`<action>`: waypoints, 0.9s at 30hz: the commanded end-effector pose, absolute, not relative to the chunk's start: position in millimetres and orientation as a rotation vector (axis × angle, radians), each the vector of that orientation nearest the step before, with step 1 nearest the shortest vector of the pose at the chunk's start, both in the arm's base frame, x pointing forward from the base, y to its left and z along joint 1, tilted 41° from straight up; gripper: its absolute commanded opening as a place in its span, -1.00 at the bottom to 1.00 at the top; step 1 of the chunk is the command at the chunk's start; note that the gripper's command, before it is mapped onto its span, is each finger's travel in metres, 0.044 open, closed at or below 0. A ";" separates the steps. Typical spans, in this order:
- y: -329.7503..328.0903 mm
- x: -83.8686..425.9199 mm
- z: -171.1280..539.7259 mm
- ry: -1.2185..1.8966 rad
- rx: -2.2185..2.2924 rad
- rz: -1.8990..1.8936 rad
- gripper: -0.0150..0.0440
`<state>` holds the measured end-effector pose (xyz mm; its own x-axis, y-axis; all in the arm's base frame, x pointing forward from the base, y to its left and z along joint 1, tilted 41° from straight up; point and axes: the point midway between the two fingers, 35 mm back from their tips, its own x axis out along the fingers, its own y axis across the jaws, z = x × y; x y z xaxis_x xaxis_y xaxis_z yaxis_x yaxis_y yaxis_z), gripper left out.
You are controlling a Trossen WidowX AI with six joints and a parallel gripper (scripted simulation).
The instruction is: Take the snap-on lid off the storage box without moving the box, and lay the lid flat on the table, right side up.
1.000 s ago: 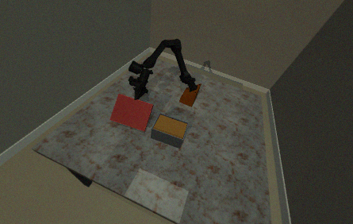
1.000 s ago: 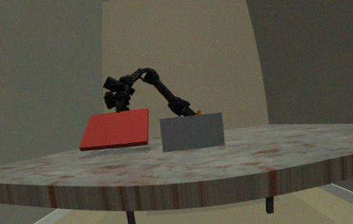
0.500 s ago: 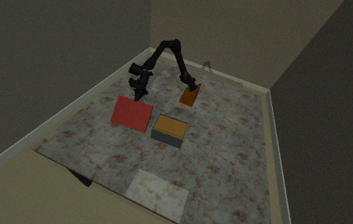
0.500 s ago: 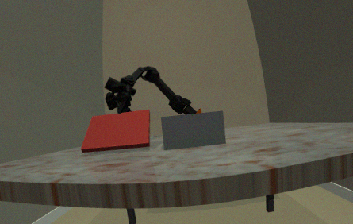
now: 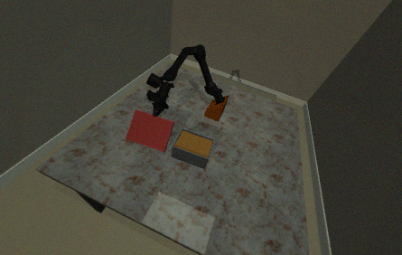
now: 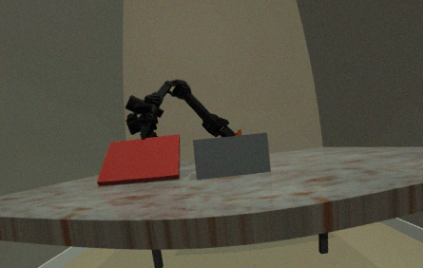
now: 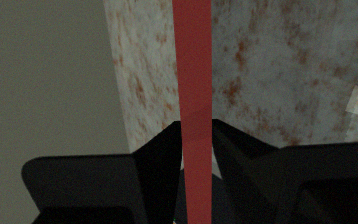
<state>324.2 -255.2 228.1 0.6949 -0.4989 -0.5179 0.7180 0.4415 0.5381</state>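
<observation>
The red lid (image 5: 150, 131) (image 6: 140, 159) (image 7: 194, 60) is off the box and stands to its left, tilted. Its back edge is raised and its front edge is low, at or very near the table; contact is not clear. Its smooth face points up and toward the front. My gripper (image 5: 155, 114) (image 6: 149, 137) (image 7: 195, 126) is shut on the lid's raised back edge, seen edge-on between the fingers in the wrist view. The grey storage box (image 5: 190, 157) (image 6: 232, 157) stands upright, uncovered, with an orange surface (image 5: 193, 144) showing inside its walls.
An orange block-like base (image 5: 214, 111) sits at the foot of the arm, behind the box. A pale square patch (image 5: 180, 221) lies at the table's front edge. The marbled table (image 5: 255, 149) (image 6: 259, 200) has its left edge beyond the lid.
</observation>
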 end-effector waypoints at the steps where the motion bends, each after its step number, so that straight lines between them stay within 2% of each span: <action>1: -256.4 325.5 226.4 0.302 0.807 -0.756 -0.49; 27: -270.1 323.5 210.9 0.302 0.806 -0.757 -0.49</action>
